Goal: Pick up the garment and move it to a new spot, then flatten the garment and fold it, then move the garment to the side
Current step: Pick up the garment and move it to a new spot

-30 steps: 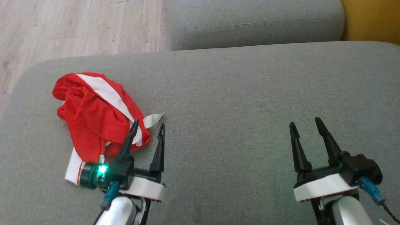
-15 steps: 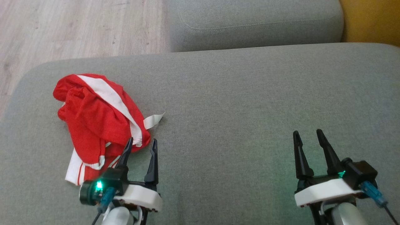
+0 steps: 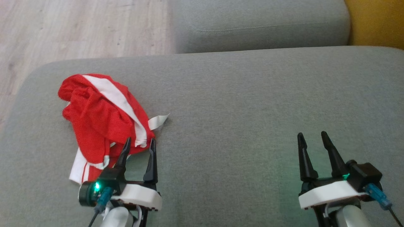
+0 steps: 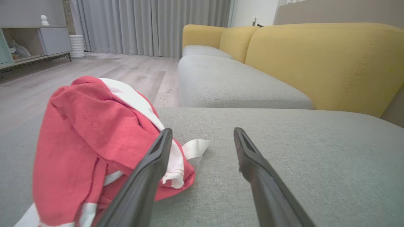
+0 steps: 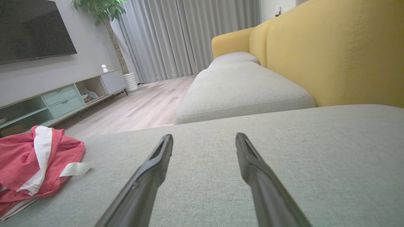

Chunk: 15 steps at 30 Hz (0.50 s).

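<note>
Right now your left gripper [image 3: 140,140], fingers wide and empty, is nearer; the crumpled red-and-white garment [image 3: 101,116] lies just upper-left of its tips.

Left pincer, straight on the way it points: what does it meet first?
Most likely the crumpled red and white garment: the open left pincer points at its near right edge, one finger overlapping the cloth in the left wrist view. Its height above the grey cushion is unclear.

The red garment [image 4: 91,132] (white-banded) lies crumpled on the grey cushion [image 4: 300,148] beside the wide-spread left end effector [image 4: 202,130].
</note>
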### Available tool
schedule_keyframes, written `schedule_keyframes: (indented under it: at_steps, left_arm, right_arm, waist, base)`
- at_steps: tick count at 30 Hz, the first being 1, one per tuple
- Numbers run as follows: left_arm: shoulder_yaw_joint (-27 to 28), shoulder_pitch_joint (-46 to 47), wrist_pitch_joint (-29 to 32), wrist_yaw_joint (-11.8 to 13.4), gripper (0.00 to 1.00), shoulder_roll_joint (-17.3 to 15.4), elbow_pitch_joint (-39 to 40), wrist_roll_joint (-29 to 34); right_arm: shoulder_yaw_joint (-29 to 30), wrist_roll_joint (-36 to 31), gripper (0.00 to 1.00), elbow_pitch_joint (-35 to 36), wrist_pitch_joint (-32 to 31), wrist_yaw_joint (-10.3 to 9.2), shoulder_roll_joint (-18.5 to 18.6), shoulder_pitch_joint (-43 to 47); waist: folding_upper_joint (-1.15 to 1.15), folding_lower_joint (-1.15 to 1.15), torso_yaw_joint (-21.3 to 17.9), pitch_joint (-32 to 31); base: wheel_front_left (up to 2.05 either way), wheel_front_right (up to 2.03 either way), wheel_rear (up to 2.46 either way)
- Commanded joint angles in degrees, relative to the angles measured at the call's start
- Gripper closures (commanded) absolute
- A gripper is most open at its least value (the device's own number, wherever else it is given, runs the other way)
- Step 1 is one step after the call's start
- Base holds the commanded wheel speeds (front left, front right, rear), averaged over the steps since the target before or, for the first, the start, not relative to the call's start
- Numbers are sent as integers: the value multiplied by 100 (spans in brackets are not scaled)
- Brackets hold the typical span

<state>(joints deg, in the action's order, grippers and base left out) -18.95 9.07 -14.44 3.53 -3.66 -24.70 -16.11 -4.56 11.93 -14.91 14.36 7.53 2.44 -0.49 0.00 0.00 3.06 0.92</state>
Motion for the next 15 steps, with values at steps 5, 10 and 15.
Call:
schedule_keyframes:
  at_steps: [5, 10, 15]
  left_arm:
    - [340, 122, -56, 13, 0, 7, 146, 82]
    - [451, 66, -56, -2, 0, 8, 114, 164]
    - [587, -26, -56, -4, 0, -11, 121, 223]
  right_arm:
    - [-221, -25, 0, 148, 63, -4, 43, -73]
    - [-367, 20, 0, 164, 63, -4, 43, -55]
    - [-543, 95, 0, 172, 63, -4, 43, -4]
  waist:
    - [0, 0, 292, -47]
    - [0, 0, 650, -115]
    - [0, 0, 1021, -200]
  base:
    - [0, 0, 0]
    - [0, 0, 0]
    - [0, 0, 0]
